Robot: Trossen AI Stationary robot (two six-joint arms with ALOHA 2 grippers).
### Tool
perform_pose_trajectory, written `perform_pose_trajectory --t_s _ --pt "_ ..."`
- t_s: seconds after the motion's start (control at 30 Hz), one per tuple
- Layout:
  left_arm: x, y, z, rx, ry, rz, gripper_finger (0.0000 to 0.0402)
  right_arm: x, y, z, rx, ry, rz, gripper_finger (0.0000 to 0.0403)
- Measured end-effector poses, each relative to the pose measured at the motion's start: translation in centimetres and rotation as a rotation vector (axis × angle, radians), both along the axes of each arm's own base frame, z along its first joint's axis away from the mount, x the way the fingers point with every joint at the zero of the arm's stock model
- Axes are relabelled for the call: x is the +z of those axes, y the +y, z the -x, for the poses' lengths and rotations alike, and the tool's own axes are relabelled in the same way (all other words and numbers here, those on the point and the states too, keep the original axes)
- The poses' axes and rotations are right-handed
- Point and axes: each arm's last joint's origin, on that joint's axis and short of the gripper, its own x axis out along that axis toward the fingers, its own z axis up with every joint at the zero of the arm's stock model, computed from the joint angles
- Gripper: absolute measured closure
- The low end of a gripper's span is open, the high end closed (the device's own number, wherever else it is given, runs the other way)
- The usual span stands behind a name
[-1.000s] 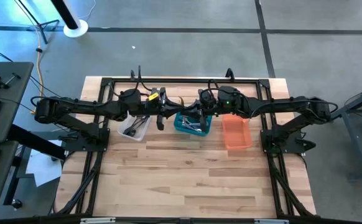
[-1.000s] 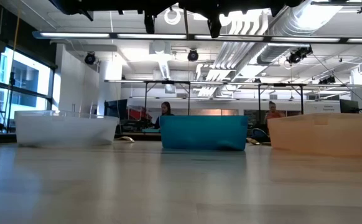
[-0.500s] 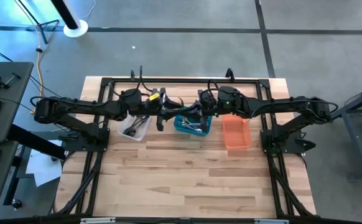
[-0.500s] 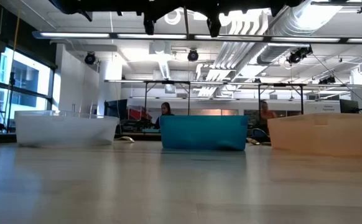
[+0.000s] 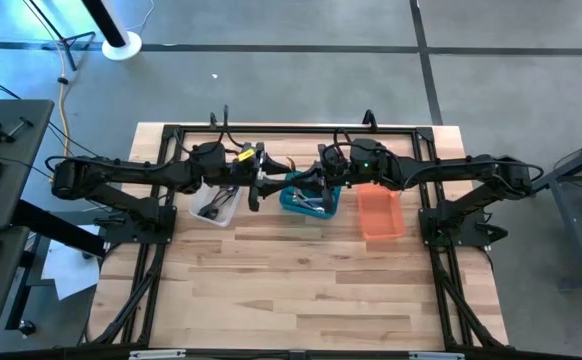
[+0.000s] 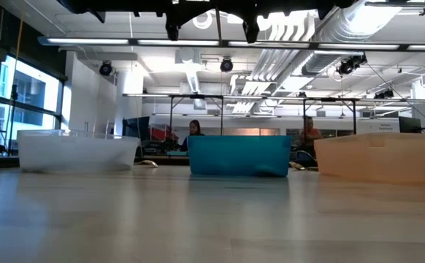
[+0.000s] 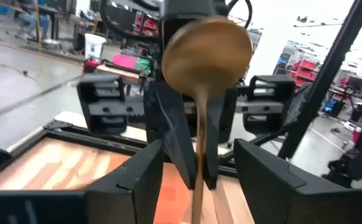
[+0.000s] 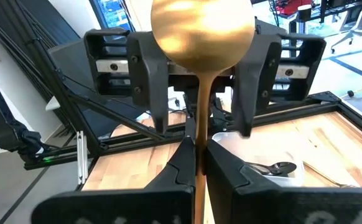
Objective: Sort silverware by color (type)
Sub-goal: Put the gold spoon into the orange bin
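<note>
Right gripper (image 8: 199, 165) pinched shut on the stem of the gold spoon (image 8: 203, 25), bowl up, at centre of the high view above the teal bin (image 5: 301, 205). Left gripper (image 8: 201, 124) faces it, fingers spread either side of the spoon, not touching; reads as a hand-over. Clear bin (image 5: 216, 205) at left holds dark utensils (image 8: 271, 168); orange bin (image 5: 379, 215) right

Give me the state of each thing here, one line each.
gold spoon: held in the air by its handle.
right tool: shut on the gold spoon.
left tool: open, fingers either side of the gold spoon.
clear bin: on the table, dark utensils inside.
teal bin: on the table, utensils inside.
orange bin: on the table, nothing seen inside.
</note>
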Motion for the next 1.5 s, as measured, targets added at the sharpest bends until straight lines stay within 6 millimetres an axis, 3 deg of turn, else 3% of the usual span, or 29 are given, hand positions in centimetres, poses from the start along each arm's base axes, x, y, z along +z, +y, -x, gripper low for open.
perform_pose_trajectory --t_s 0.33,0.47,0.73,0.87,1.2,1.5 --pt "-0.1 -0.1 0.0 -0.015 0.011 0.003 0.0213 0.0 0.0 0.0 0.003 0.0 -0.001 0.04" --pt "0.1 -0.1 0.4 -0.014 0.025 -0.002 0.0213 0.7 0.1 0.9 0.012 0.009 0.003 0.04" --pt "0.5 -0.3 2.3 0.029 0.13 -0.025 0.0213 1.5 0.7 4.8 -0.017 0.205 0.019 0.04" --pt "0.9 -0.3 3.2 0.071 0.151 -0.053 0.0213 0.8 1.4 7.5 -0.062 0.274 0.01 0.04" --pt "2.3 -0.4 5.1 0.108 0.126 -0.089 0.0213 -1.1 2.6 14.9 -0.233 0.253 -0.128 0.04" --pt "2.4 -0.4 6.0 0.106 0.099 -0.089 0.0213 0.7 2.6 16.8 -0.29 0.187 -0.087 0.04"
